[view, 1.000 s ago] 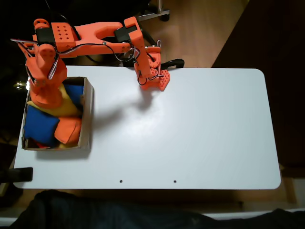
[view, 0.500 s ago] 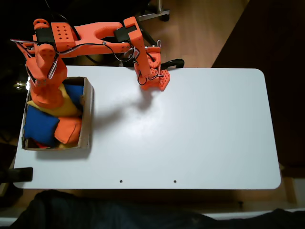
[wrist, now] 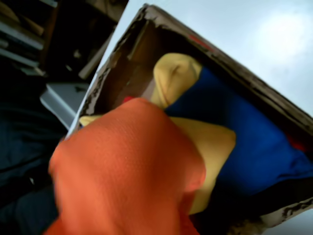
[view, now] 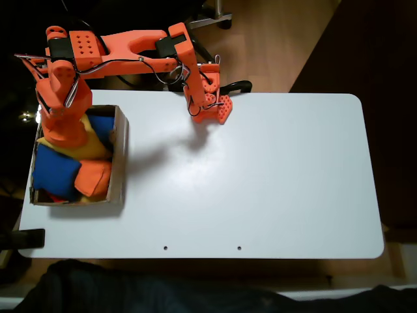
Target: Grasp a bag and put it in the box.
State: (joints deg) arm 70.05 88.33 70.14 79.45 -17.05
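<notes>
**Bag's hanging right over the box, drop should be straight down**

Fixed view first: my claw [view: 60, 134] sits above the top-left end of the box [view: 121, 156], which stands on the left edge of the desk [view: 260, 176] with its long side running up-down. Inside: a blue bag [view: 53, 173], a yellow bag [view: 94, 149], another orange bag [view: 94, 177].

Wrist view: the bag [wrist: 127, 171] bulges just under the camera, directly over the yellow one; looks clenched in the claw, though I can't see the fingers. Too bunched to call its long axis.

Orange printed arm [view: 130, 49], black motors, thin cables.
</notes>
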